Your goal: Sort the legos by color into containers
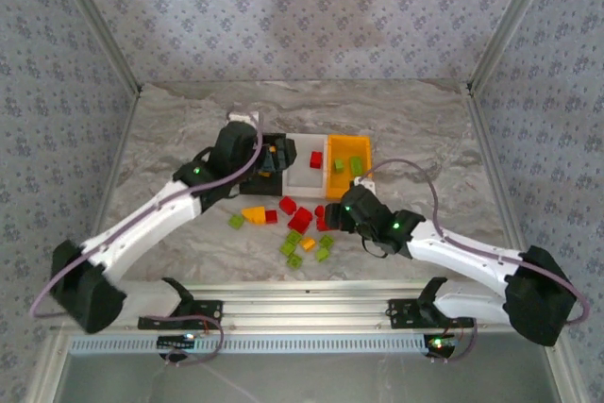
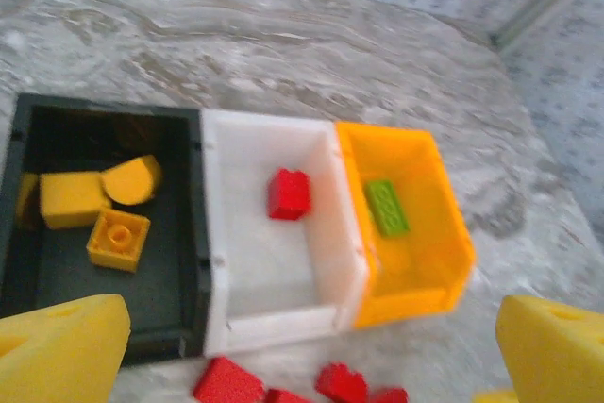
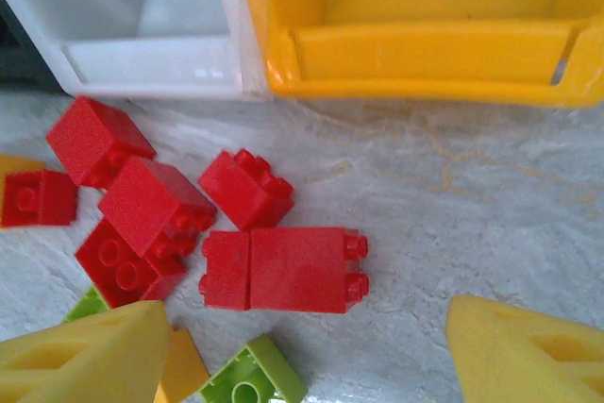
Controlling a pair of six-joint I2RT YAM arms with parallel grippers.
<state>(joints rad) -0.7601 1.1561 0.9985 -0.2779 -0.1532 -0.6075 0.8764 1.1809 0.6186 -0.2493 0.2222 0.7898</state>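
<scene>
Through the right wrist camera, the front walls of the white bin [image 3: 151, 63] and the orange-yellow bin [image 3: 425, 54] stand just ahead of the right pincer [image 3: 307, 356], pressed side by side. Between them and my fingers [image 3: 85, 356] the marble table [image 3: 491, 205] is crowded. A tight cluster of red bricks [image 3: 142, 214] sits ahead, toward the finger at the left of the view. A lime brick [image 3: 250, 379] lies close by that same finger, hollow underside up.

Nearest the gap are two red bricks end to end, tipped on their sides. Their row runs from finger to finger, and the studs of the right-hand one face the finger at the right of the view. The right pincer is spread wide and grips nothing. Whether the left-of-view finger brushes the bricks beside it I cannot tell.

The left pincer [image 2: 311, 351] hangs above the row of bins, also spread wide and empty. Ahead of it and below, the black bin [image 2: 104, 106] holds orange-yellow bricks [image 2: 118, 238] and the white bin holds one red brick [image 2: 288, 193]. The orange-yellow bin holds a green brick [image 2: 387, 207], studs up, with its long axis pointing roughly away from the pincer.
</scene>
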